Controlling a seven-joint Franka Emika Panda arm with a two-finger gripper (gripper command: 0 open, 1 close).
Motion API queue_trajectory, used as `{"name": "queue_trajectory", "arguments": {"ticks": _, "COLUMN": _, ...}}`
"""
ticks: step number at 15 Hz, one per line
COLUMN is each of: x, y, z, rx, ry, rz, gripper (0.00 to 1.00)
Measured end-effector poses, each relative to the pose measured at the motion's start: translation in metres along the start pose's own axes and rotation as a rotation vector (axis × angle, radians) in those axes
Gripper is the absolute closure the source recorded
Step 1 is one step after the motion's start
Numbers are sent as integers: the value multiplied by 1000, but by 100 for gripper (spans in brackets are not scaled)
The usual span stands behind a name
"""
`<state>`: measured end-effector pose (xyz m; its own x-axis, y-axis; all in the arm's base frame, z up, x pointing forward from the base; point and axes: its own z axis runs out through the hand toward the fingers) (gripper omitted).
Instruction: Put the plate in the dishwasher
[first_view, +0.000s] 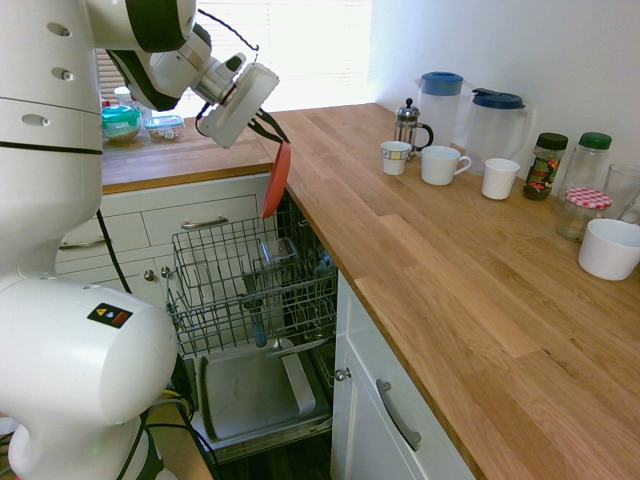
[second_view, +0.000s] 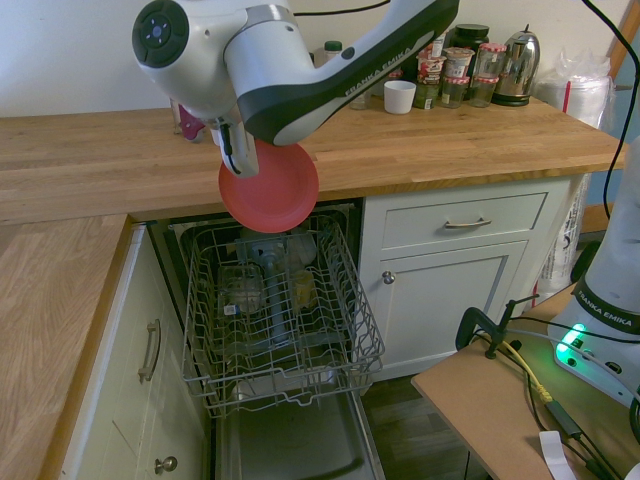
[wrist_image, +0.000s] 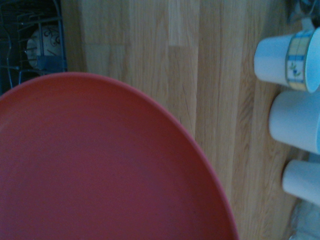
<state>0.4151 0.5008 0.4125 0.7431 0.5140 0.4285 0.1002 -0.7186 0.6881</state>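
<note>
The red-orange plate (first_view: 277, 180) hangs on edge, held at its top rim by my gripper (first_view: 274, 137), which is shut on it. It hovers just above the back end of the pulled-out grey wire rack (first_view: 250, 280) of the dishwasher, whose door (first_view: 255, 392) lies open below. From the other side the plate (second_view: 270, 187) shows its full round face under the gripper (second_view: 240, 160), over the rack (second_view: 280, 310), which holds some glassware. In the wrist view the plate (wrist_image: 100, 165) fills the lower left of the picture.
The wooden counter (first_view: 430, 260) runs beside the dishwasher. On it stand white mugs (first_view: 441, 164), a French press (first_view: 408, 122), two jugs (first_view: 495, 125) and jars (first_view: 546, 165). White cabinet fronts (second_view: 460, 270) flank the opening. A kettle (second_view: 520, 62) and jars stand at the far counter.
</note>
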Motion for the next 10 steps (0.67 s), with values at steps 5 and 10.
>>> {"name": "queue_trajectory", "arguments": {"ticks": 5, "x": -32, "y": -76, "z": -15, "rx": -57, "ry": 88, "rz": -55, "gripper": 100}}
{"name": "queue_trajectory", "arguments": {"ticks": 10, "x": -61, "y": -138, "z": -14, "rx": -133, "ry": 69, "rz": 39, "gripper": 100}}
